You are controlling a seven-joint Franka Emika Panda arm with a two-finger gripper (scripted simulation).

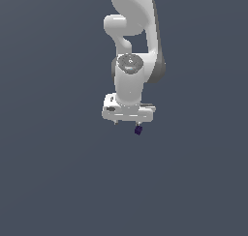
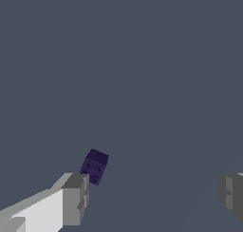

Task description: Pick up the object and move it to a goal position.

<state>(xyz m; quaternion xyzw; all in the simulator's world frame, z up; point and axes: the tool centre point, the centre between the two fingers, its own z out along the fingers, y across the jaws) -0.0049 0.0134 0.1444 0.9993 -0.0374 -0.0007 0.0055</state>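
Observation:
The object is a tiny dark purple cube (image 1: 138, 129) with small dark dots on one face. In the exterior view it sits just under the white gripper (image 1: 127, 123), toward the exterior view's right end of the hand. In the wrist view the cube (image 2: 95, 166) lies tilted right at the tip of one grey-padded finger (image 2: 74, 198). The other finger (image 2: 232, 194) is far from it. The gripper (image 2: 152, 188) is open wide and nothing lies between the jaws. I cannot tell whether the cube touches the near finger.
The white arm (image 1: 131, 46) rises straight above the gripper. All around is a plain dark grey-blue surface (image 1: 58, 172) with no other objects, edges or goal marker in view.

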